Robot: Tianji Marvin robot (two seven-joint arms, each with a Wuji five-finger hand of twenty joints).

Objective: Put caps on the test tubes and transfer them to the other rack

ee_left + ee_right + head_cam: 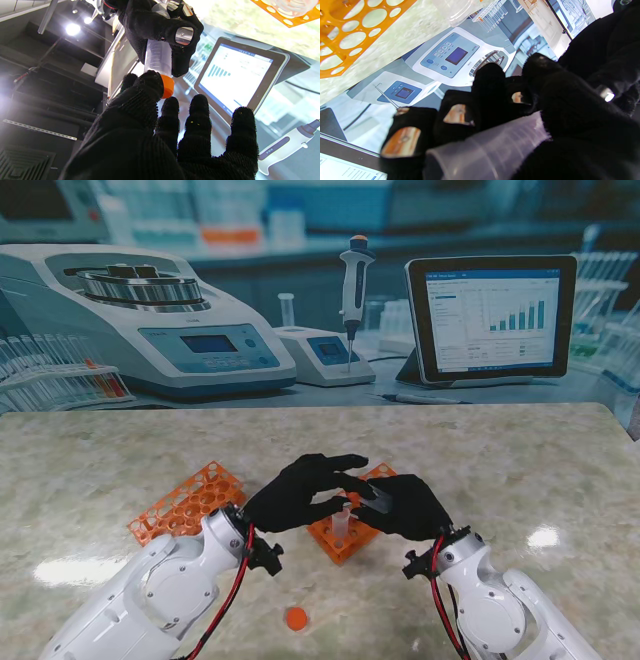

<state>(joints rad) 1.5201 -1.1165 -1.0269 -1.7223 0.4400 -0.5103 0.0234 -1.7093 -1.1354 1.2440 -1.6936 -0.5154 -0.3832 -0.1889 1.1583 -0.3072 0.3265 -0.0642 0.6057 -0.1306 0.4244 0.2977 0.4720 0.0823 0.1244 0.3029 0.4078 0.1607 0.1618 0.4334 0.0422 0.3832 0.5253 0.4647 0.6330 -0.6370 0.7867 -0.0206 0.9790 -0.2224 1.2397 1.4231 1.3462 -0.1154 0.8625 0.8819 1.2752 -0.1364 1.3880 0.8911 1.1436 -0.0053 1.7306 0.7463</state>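
A: From the stand view, what do you get?

B: Both black-gloved hands meet over the middle of the worktop [520, 470]. The left hand [297, 492] reaches across toward the right hand [405, 505], and between them a clear tube [366, 498] is only partly visible. Beneath them stands a small orange rack [345, 540] with another tube [341, 523] upright in it. A longer orange rack [185, 502] lies to the left, just beside the left arm. A loose orange cap [296, 618] sits on the worktop nearer to me, between the two arms.

A: And the wrist views?

B: The left wrist view shows what the stand view hides: the right hand's fingers [183, 35] are wrapped around the tube's body [158, 57], and an orange cap [167, 86] sits on the tube's end, touched by the left hand's thumb; its other fingers are spread apart. The right wrist view confirms the closed grasp on the tube [485, 150].

A: Room around?

B: The worktop is bare to the right and toward the far edge; the racks lie well inside its edges.
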